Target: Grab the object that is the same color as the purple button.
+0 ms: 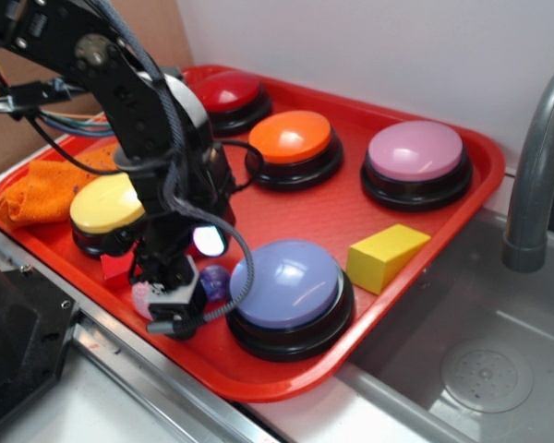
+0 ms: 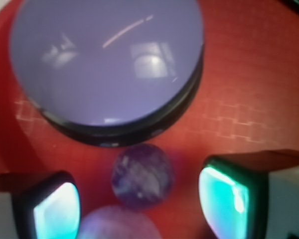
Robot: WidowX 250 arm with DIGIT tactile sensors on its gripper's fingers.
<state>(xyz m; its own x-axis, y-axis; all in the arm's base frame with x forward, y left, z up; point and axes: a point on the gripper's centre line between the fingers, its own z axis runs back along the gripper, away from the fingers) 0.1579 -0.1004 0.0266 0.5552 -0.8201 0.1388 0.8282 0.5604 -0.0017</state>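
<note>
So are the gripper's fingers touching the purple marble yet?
Apart. The wrist view shows red tray between the purple marble and each finger of the open gripper.

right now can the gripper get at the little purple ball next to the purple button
Probably yes. In the wrist view the purple ball lies between the open fingers of the gripper, with bare tray on both sides. The pink ball crowds it from behind and the purple button sits just ahead, so a stray pinch is possible.
</note>
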